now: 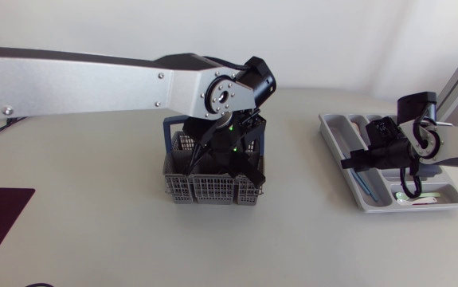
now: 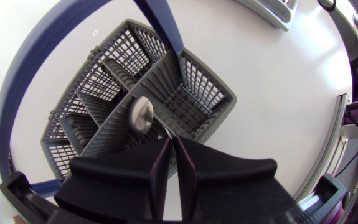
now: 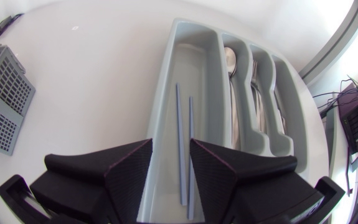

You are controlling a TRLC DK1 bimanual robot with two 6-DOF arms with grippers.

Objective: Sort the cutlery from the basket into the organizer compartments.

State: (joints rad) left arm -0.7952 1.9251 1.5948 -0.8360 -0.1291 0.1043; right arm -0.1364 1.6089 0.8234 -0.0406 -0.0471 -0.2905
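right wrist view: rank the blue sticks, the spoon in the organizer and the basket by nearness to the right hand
1. blue sticks: between the open fingers of the right hand, in the long compartment of the organizer.
2. spoon: ahead, one compartment over.
3. basket: well off to the side, apart from the organizer.

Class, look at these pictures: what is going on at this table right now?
The left gripper is down in the grey basket, its fingers closed on the handle of a spoon. The right gripper hangs open over the organizer, above the compartment holding two blue sticks. Other compartments already hold metal cutlery.
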